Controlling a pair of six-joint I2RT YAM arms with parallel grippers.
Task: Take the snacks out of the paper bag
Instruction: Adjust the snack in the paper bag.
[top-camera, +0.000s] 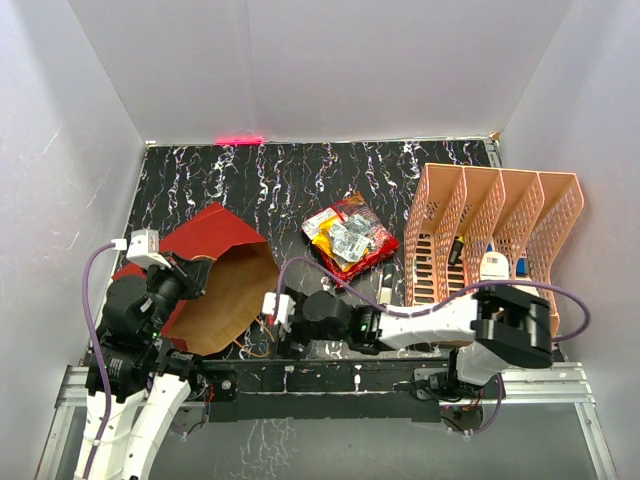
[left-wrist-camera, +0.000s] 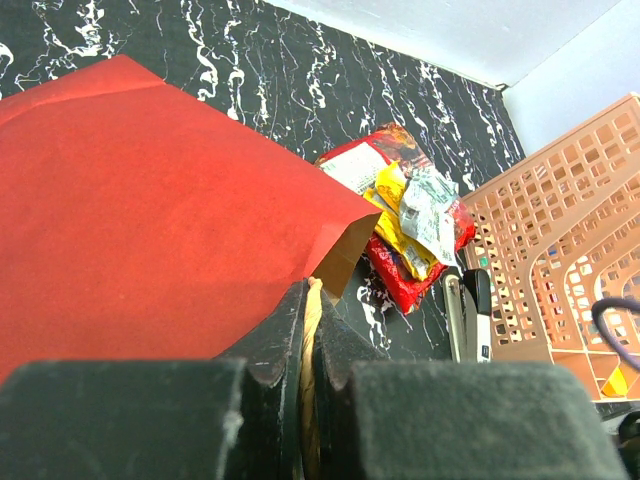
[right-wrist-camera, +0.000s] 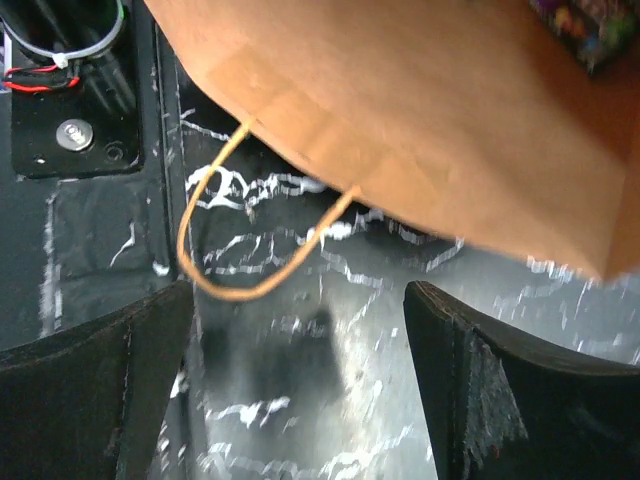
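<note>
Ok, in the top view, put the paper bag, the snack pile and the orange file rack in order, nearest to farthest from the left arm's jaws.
1. The paper bag, on the left; the jaws are pinching its cord handle.
2. The snacks, piled mid-table to the right of the bag.
3. The file rack, on the far right side.

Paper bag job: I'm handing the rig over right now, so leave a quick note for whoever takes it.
Left gripper: shut on a cord handle of the paper bag, which lies on its side with its mouth open.
Right gripper: open and empty at the bag's mouth, beside the other handle.
Done: a pile of snacks lies between the bag and the file rack.
Left: something purple, perhaps a packet, shows on the bag's brown inside. It is blurred, so check it and pull it out.
</note>
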